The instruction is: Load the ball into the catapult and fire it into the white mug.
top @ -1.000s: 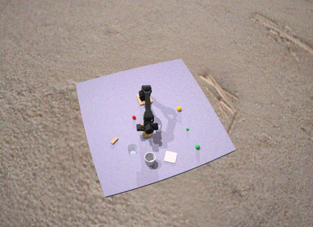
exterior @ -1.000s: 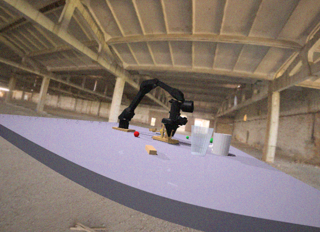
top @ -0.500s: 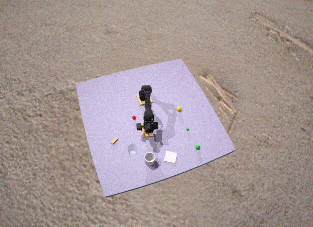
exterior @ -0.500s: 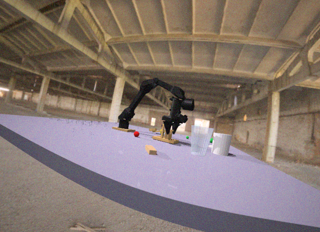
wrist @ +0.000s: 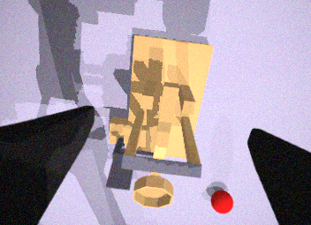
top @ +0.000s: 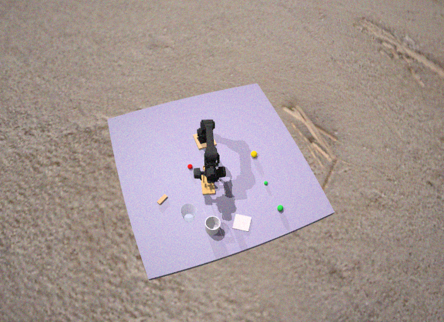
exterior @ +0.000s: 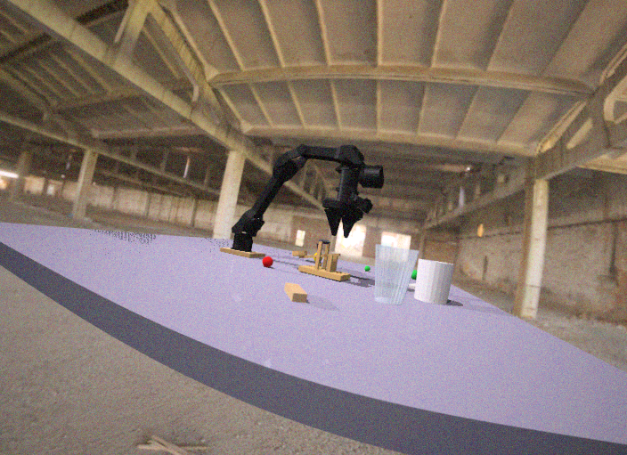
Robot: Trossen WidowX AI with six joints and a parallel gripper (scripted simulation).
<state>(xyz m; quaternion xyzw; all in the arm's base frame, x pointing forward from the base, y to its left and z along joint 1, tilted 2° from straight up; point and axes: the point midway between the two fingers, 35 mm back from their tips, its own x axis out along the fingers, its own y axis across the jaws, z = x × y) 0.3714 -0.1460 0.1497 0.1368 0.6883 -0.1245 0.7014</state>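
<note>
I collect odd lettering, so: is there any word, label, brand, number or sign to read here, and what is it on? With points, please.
None that I can read.
The white mug [top: 212, 230] [exterior: 434, 281], clear cup [top: 188, 212] [exterior: 394, 274] and black arm [top: 210, 143] [exterior: 271, 194] show no lettering.
The far building walls are too blurred to rule any out.

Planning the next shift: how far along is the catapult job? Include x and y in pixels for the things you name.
Looks done: catapult [top: 208, 190] [exterior: 323, 272] [wrist: 170, 95] roughly lined up with the mug [top: 212, 225] [exterior: 434, 282]. In hand: nothing; gripper [top: 211, 173] [exterior: 340, 236] [wrist: 172, 124] open above the catapult. Left: load and fire; the catapult's cup [exterior: 299, 253] [wrist: 152, 184] looks empty, no ball visible in the mug.
</note>
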